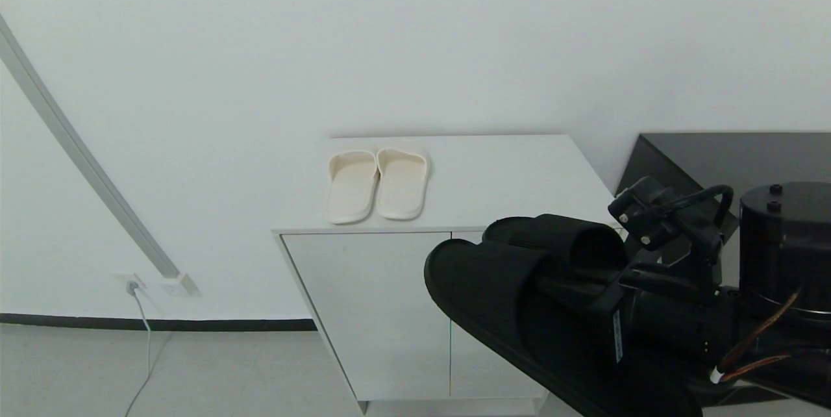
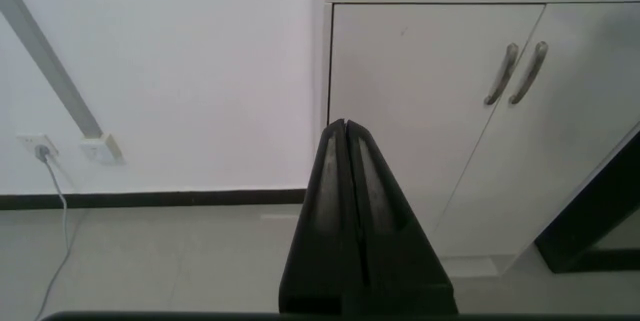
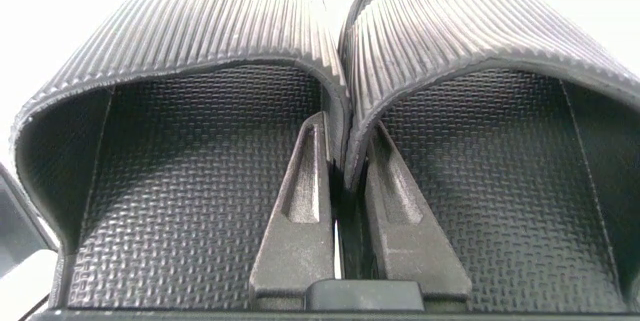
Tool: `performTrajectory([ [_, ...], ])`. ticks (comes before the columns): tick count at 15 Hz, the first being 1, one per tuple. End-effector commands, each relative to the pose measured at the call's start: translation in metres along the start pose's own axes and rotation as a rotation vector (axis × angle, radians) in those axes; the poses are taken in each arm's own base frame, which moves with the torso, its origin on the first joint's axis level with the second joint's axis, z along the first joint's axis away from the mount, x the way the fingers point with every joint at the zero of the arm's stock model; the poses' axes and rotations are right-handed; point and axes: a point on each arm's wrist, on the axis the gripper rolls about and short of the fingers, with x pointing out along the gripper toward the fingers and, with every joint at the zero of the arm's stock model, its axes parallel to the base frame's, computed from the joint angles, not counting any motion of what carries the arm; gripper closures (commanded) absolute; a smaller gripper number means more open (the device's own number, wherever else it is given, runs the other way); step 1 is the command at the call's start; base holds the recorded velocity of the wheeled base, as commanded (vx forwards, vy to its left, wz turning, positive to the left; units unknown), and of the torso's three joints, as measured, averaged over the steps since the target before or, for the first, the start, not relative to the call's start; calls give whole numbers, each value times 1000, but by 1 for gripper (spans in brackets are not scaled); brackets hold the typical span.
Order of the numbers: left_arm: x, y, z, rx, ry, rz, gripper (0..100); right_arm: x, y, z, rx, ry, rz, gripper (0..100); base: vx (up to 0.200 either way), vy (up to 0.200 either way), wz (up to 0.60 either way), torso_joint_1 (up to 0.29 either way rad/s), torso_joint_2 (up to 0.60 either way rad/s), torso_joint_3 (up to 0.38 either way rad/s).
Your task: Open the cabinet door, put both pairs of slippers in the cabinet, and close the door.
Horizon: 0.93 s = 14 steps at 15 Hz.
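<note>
Resting atop seemingly shut cabinet (image 1: 363, 300): cream slippers (image 1: 376, 184).

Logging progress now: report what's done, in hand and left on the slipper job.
Done: only the black slippers are picked up. In hand: the right gripper is shut on them. Left: the cabinet doors are closed and the cream slippers sit on top; open, load both pairs, close.

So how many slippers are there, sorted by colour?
Cream slippers: 2, side by side on top of the white cabinet.
Black slippers: 2, pinched together in the right jaws.
Total: 4 slippers.
</note>
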Motion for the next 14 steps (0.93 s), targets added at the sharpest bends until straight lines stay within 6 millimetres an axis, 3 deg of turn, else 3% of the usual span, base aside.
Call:
performTrajectory([
  [1, 0, 0, 0, -1, 1, 0, 100, 1, 0, -2, -2, 8, 0, 100, 0, 0, 0, 0, 0, 0],
  [8, 0, 0, 0, 1, 1, 2, 100, 1, 0, -3, -2, 9, 5, 100, 0, 0, 0, -16, 35, 18],
  [14, 0, 0, 0, 1, 2, -2, 100, 0, 0, -6, -4, 17, 3, 100, 0, 0, 0, -216, 513, 290],
])
